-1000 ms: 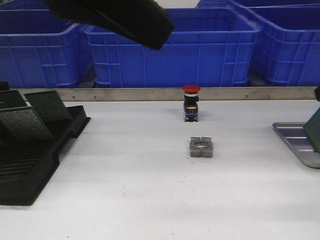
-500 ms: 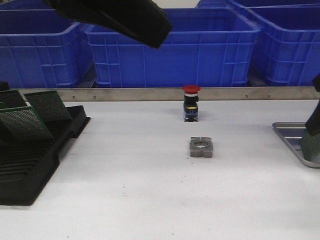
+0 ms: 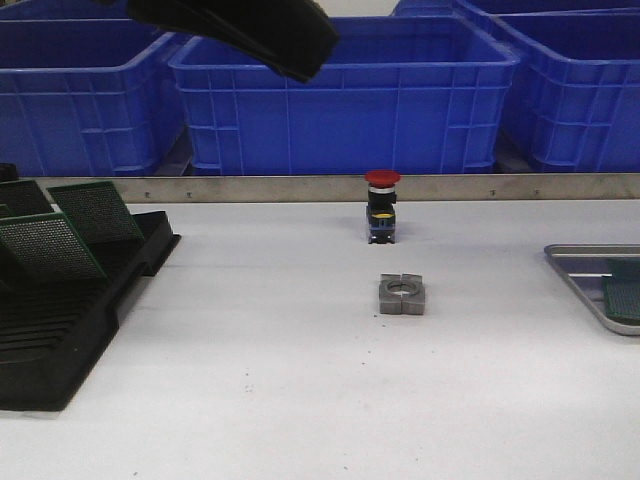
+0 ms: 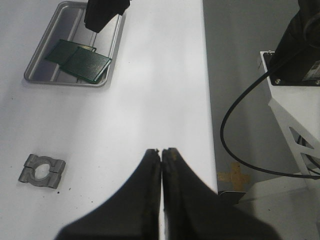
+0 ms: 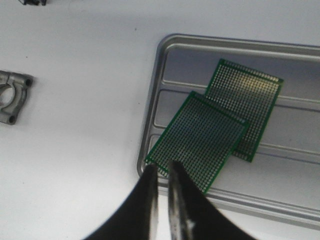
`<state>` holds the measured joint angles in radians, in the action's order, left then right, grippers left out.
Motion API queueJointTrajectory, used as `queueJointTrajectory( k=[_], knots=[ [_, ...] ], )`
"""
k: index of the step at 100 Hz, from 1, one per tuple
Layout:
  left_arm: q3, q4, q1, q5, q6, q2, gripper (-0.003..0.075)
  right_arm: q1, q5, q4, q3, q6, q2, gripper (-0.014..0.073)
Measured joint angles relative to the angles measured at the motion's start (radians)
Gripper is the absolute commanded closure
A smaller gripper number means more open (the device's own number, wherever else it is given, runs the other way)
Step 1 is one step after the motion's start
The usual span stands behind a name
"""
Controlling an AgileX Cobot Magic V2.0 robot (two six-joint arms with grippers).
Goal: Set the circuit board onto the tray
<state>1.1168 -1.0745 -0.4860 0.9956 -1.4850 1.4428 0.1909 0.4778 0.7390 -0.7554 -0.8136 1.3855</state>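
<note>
Lying flat inside the tray [image 5: 165, 55], two green circuit boards overlap, the nearer circuit board [image 5: 197, 140] resting partly on the second board [image 5: 247, 107] with one corner reaching over the tray's rim. Just above that corner, the right end effector [image 5: 162, 172] hovers with its jaws narrowed to a thin slit and nothing between them. Well away from the tray across the white table [image 3: 300, 400], the left end effector [image 4: 161, 155] is pressed closed and empty, with the metal clamp block [image 3: 402, 294] lying between it and the tray.
</note>
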Motion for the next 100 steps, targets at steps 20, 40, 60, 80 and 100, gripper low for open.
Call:
queueJointTrajectory(
  k=[20,40,60,80,100],
  knots=[
    [0.000,0.105,0.000,-0.113,0.156,-0.066,0.0738,0.000,0.000,-0.008,0.021,-0.013,-0.118,0.0653],
    [-0.044,0.168,0.000,-0.263,0.268,-0.151,0.0738,-0.002,-0.089,-0.009,0.104,-0.033,-0.263,0.0653],
    [-0.197,0.170,0.000,-0.537,0.334,-0.289,0.0738,-0.068,-0.180,-0.009,0.167,-0.049,-0.427,0.0653],
    [-0.387,0.156,0.000,-0.836,0.381,-0.474,0.0737,-0.167,-0.242,-0.006,0.218,-0.057,-0.566,0.0653],
    [-0.559,0.130,0.000,-1.010,0.383,-0.680,0.0737,-0.245,-0.267,-0.004,0.280,-0.057,-0.685,0.0653]
  ],
)
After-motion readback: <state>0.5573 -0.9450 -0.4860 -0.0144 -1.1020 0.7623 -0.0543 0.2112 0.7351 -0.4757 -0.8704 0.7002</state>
